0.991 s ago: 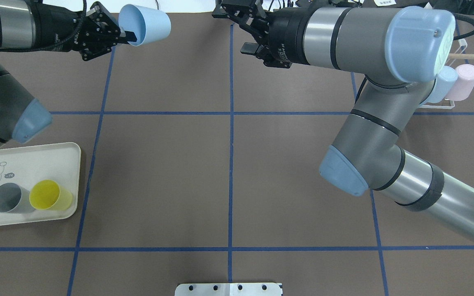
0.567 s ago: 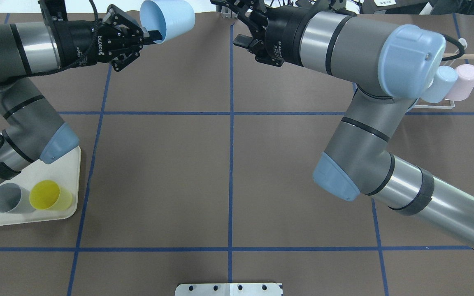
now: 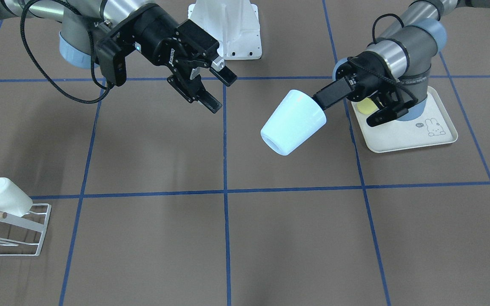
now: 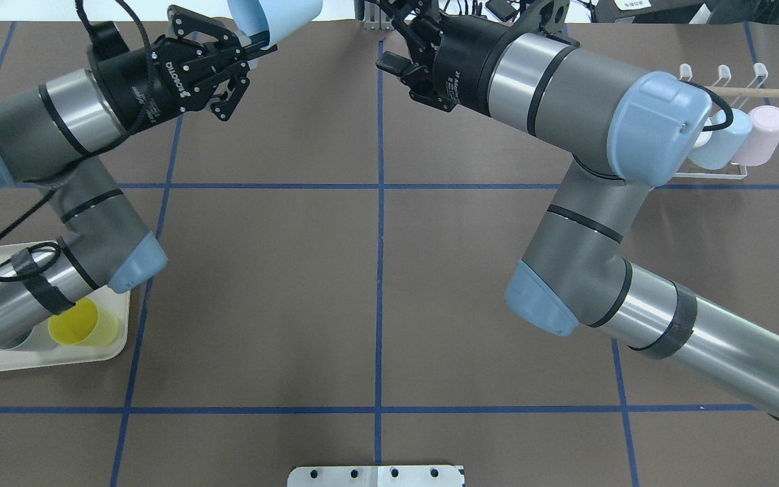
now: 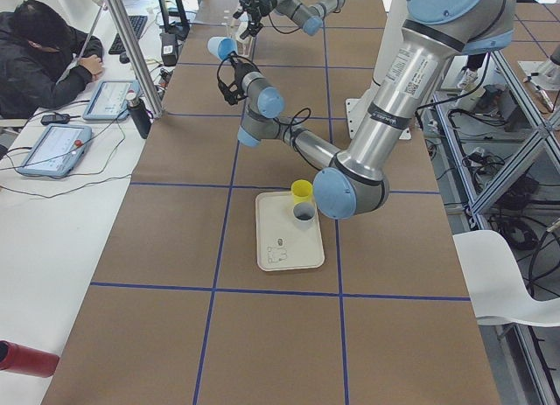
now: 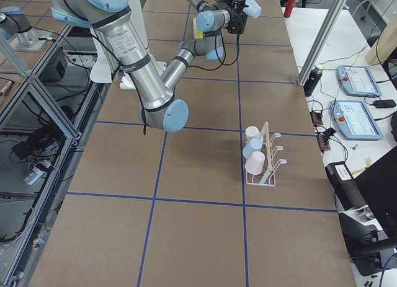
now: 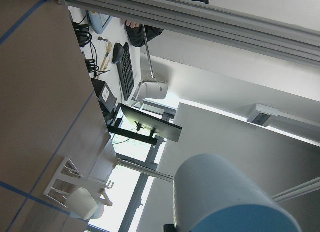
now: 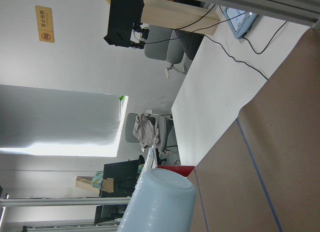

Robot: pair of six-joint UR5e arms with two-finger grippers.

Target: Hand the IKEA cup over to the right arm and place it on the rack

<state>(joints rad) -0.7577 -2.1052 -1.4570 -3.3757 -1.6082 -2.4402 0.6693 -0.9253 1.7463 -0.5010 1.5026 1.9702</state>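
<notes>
The IKEA cup [image 3: 294, 123] is light blue and hangs tilted above the table, base toward the right arm. My left gripper [image 3: 325, 101] is shut on its rim, one finger inside and one outside. In the overhead view the cup [image 4: 285, 15] sits at the top edge, held by the left gripper [image 4: 255, 42]. My right gripper [image 3: 218, 91] stands open and empty a short gap from the cup's base, also seen from overhead as the right gripper [image 4: 393, 40]. The right wrist view shows the cup [image 8: 160, 202] ahead. The white wire rack [image 4: 713, 176] stands at the far right.
The rack [image 3: 36, 238] holds a white cup [image 3: 4, 196]; overhead a light-blue cup [image 4: 724, 138] and a pink cup [image 4: 763, 132] hang there too. A cream tray [image 4: 38, 358] with a yellow cup [image 4: 82, 323] lies under my left arm. A person [image 5: 35, 46] sits beside the table.
My left arm has carried the cup to the right, closer to the right gripper, and its elbow now covers the tray's grey cup. The right gripper shifted slightly and stays open.
</notes>
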